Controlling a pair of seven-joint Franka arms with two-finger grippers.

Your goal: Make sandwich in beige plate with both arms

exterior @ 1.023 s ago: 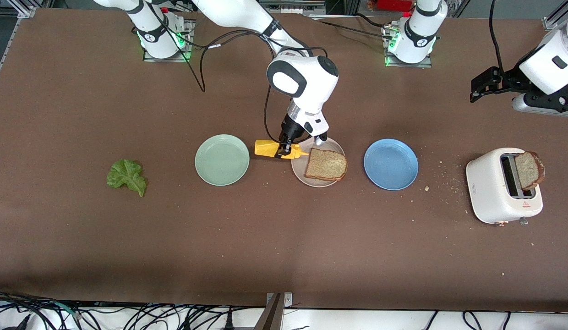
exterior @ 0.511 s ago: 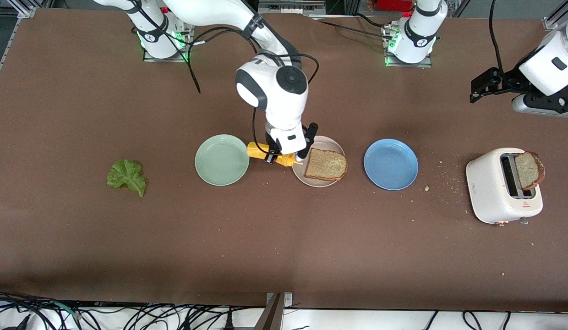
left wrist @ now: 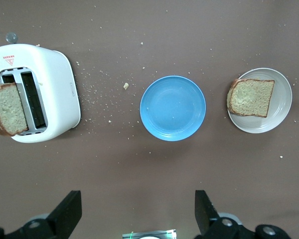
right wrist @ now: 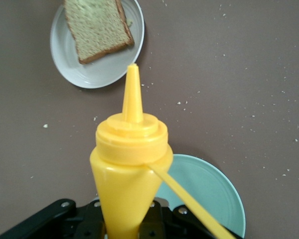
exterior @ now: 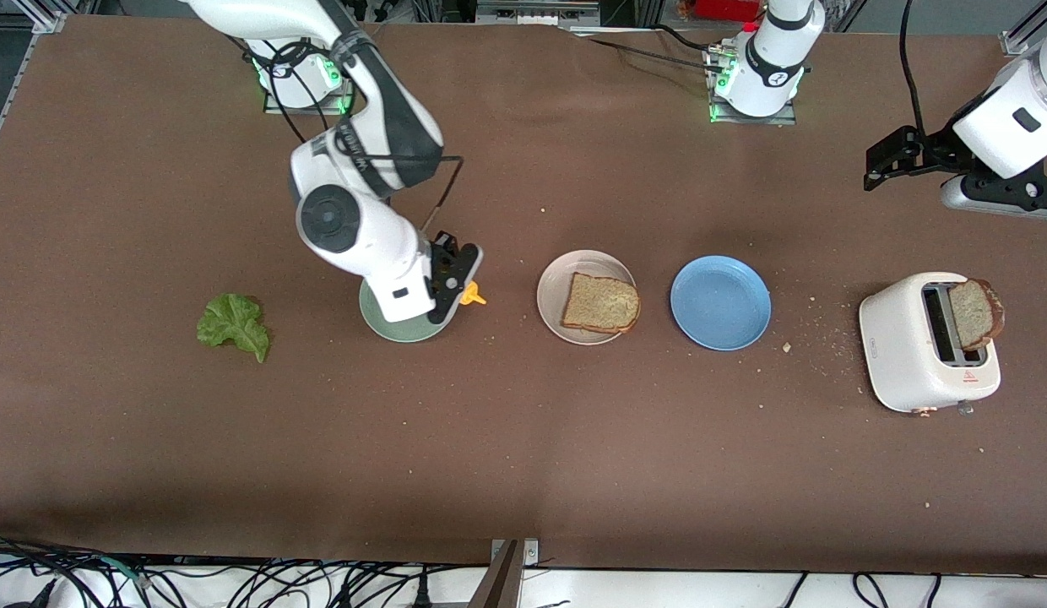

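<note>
My right gripper (exterior: 456, 291) is clamped shut on a yellow squeeze bottle (right wrist: 131, 169), which it carries over the edge of the mint-green plate (exterior: 397, 331); in the front view only the bottle's nozzle pokes out past the wrist, and in the right wrist view the nozzle points toward the beige plate (right wrist: 97, 74). The beige plate (exterior: 557, 291) sits on the brown counter (exterior: 523, 439) between the mint-green plate and a blue plate (exterior: 720, 302), apart from both. On it I see one slice of brown bread (exterior: 600, 303), lying flat and uncovered, shifted toward the blue plate's side. A green lettuce leaf (exterior: 233, 325) lies on the counter well apart from the plates, toward the right arm's end. Toward the left arm's end stands a white toaster (exterior: 912, 346) with a second bread slice (exterior: 975, 314) sticking up out of one slot, crumbs scattered beside it. My left gripper (left wrist: 139, 214) waits with its fingers (left wrist: 70, 211) spread wide and holding nothing, up over the counter near the toaster.
</note>
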